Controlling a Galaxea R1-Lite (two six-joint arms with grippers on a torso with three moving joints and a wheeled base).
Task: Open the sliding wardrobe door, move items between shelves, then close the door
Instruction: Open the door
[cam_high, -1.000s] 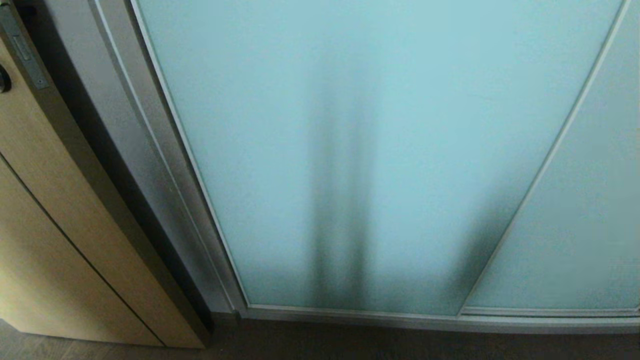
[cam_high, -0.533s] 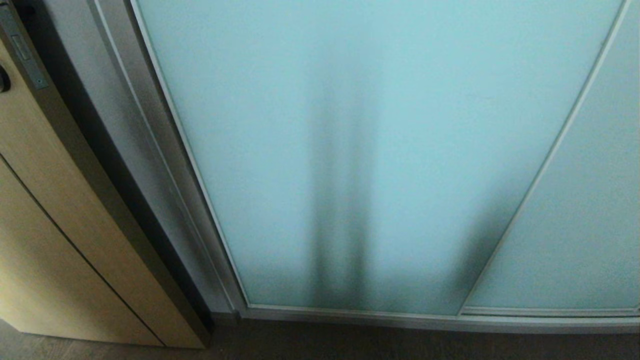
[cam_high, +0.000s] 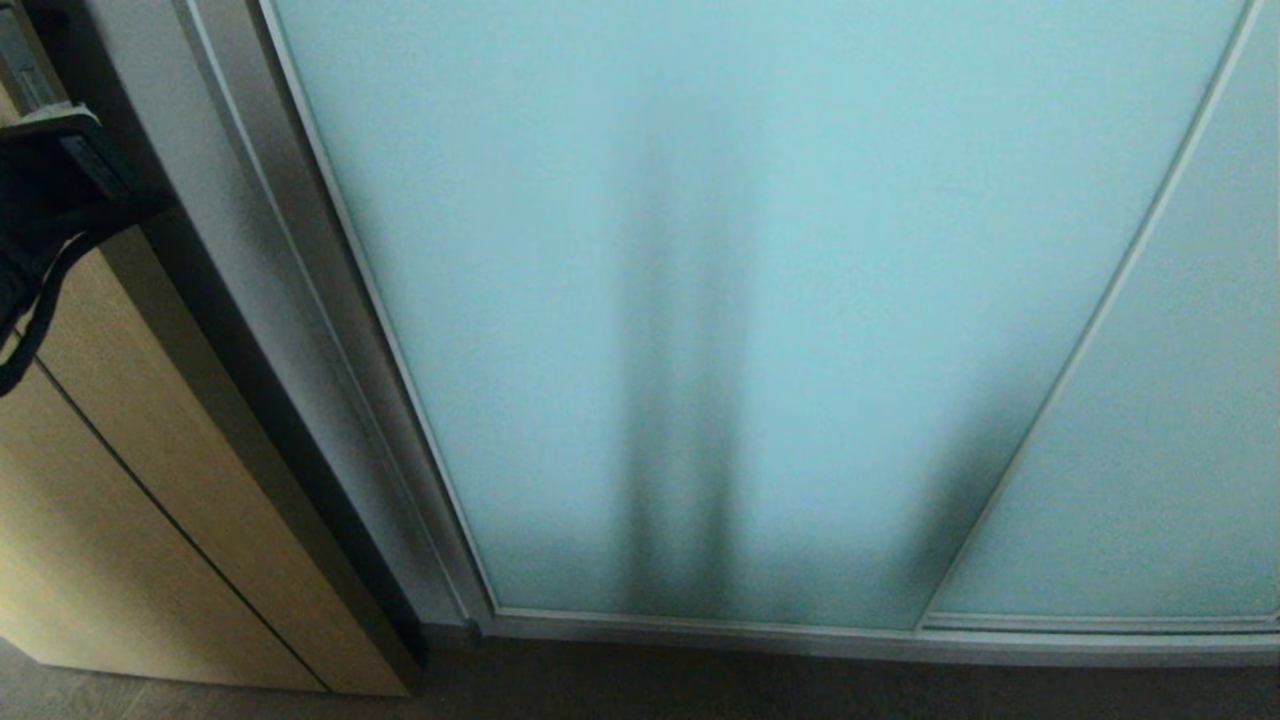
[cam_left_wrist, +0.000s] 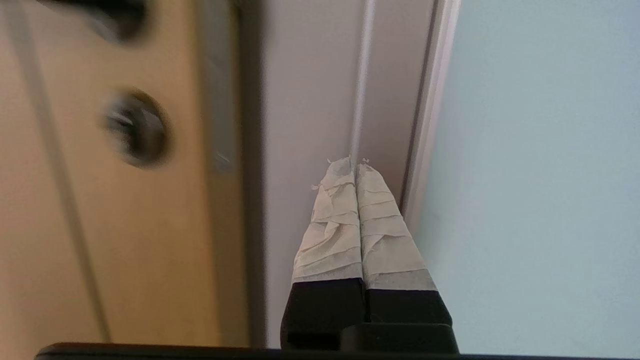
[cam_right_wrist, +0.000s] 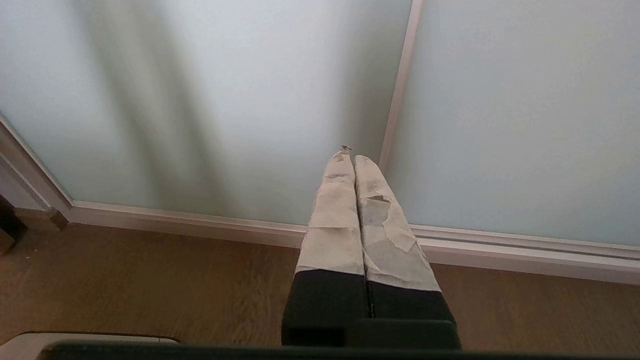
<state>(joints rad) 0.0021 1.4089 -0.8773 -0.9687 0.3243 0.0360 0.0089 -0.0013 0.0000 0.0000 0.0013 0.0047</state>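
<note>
A tall sliding wardrobe door (cam_high: 700, 300) of frosted pale blue-green glass in a thin silver metal frame fills the middle of the scene, fully closed, its lower rail meeting the dark wood floor (cam_high: 800, 685). Blurred dark vertical shapes show through the glass. To its right, a second frosted panel (cam_high: 1170, 480) overlaps it. To its left stands a light wood door (cam_high: 130, 520) with a dark handle and a round keyhole (cam_left_wrist: 136, 127). The left gripper (cam_left_wrist: 355, 165), its tape-wrapped fingertips pressed together and holding nothing, is raised at the far left, pointing at the silver frame edge (cam_left_wrist: 320, 100) between the wood door and the glass. The right gripper (cam_right_wrist: 352, 156), fingertips likewise together and empty, is held level, well back from the glass door.
</note>
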